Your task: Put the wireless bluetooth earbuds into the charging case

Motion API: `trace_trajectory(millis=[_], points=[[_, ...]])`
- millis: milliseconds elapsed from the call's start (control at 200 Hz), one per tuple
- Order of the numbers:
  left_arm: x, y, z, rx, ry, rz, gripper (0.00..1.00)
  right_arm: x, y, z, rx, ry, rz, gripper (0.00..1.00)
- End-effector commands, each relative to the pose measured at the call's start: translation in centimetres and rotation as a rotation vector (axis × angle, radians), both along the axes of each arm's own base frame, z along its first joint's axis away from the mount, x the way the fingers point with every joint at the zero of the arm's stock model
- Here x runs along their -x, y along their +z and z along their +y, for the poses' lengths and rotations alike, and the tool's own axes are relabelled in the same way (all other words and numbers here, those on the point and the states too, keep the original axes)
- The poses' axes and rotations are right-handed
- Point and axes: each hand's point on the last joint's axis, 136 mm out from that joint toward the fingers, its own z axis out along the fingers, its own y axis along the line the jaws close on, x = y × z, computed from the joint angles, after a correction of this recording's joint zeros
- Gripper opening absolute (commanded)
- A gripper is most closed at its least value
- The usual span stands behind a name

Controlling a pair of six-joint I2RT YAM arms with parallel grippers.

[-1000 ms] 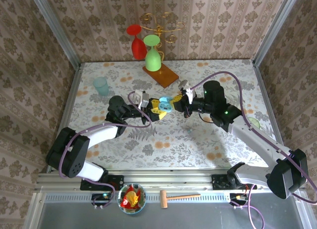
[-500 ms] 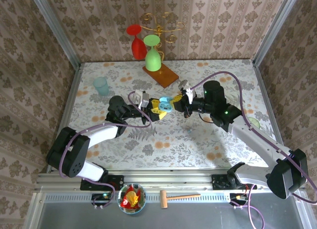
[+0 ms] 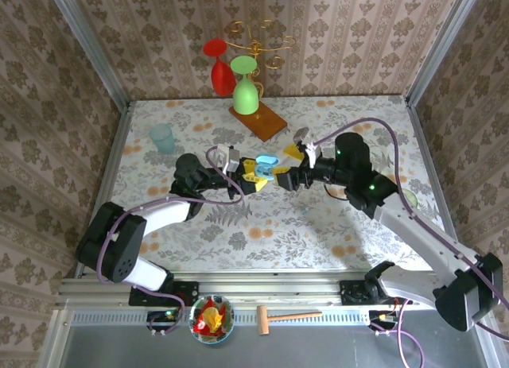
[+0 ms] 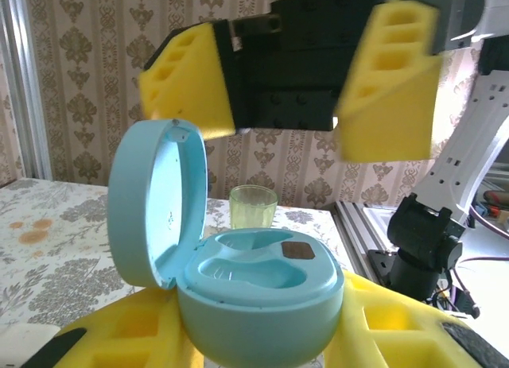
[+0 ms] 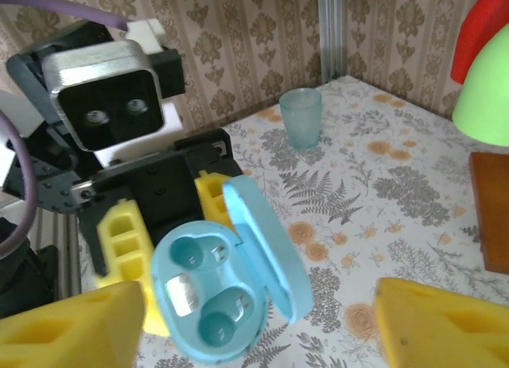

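While the left gripper (image 3: 256, 176) squeezes the round blue charging case (image 3: 265, 165) from both sides and holds it up above the flowery table (image 3: 318, 225), the case's lid (image 4: 151, 201) stands wide open. Facing it, just beside the case, is the right gripper (image 3: 286, 162) — its yellow fingers (image 4: 390, 82) are spread far apart and hold nothing. Inside the case are two hollows. Both hollows look empty; the small, shiny pale patch is on the flat surface between them. A blue cup (image 3: 162, 136) stands well apart, near the table's far left.
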Motion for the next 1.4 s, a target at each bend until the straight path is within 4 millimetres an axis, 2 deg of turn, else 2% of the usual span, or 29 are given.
trace_trajectory(millis=[0, 125, 275, 405, 560, 750, 850, 890, 920, 1055, 1235, 1390], points=[[-0.5, 1.0, 0.5, 0.034, 0.029, -0.071, 0.26, 0.5, 0.4, -1.4, -0.026, -0.064, -0.022, 0.85], [-1.2, 1.0, 1.2, 0.035, 0.056, -0.074, 0.26, 0.7, 0.5, -3.6, -0.09, -0.176, -0.02, 0.87], [-1.4, 1.1, 1.8, 0.037, 0.072, -0.084, 0.26, -0.6, -1.4, -7.5, -0.136, -0.385, 0.03, 0.91], [-1.6, 1.5, 2.0, 0.046, 0.089, -0.099, 0.26, -2.3, -4.4, -10.4, -0.131, -0.562, 0.12, 0.9], [-2.1, 1.1, 2.2, 0.047, 0.114, -0.101, 0.26, -4.3, -9.7, -13.0, -0.007, -0.764, 0.33, 0.85], [-2.1, 1.1, 2.3, 0.054, 0.132, -0.109, 0.26, -5.7, -15.4, -12.2, 0.146, -0.784, 0.549, 0.83], [-2.0, 1.1, 2.4, 0.054, 0.134, -0.109, 0.26, -6.3, -17.7, -11.4, 0.21, -0.768, 0.65, 0.75], [-1.9, 1.1, 2.4, 0.054, 0.134, -0.11, 0.26, -6.7, -18.0, -11.0, 0.226, -0.759, 0.672, 0.71], [-1.9, 1.1, 2.4, 0.054, 0.133, -0.109, 0.26, -7.0, -19.3, -10.7, 0.257, -0.747, 0.71, 0.67], [-1.9, 0.9, 2.4, 0.052, 0.132, -0.107, 0.26, -9.0, -20.9, -8.9, 0.321, -0.68, 0.761, 0.59], [-1.8, 0.9, 2.5, 0.051, 0.134, -0.107, 0.26, -11.6, -23.5, -7.7, 0.415, -0.645, 0.827, 0.47], [-1.7, 0.9, 2.6, 0.051, 0.138, -0.109, 0.26, -12.9, -25.0, -7.1, 0.439, -0.63, 0.848, 0.43]])
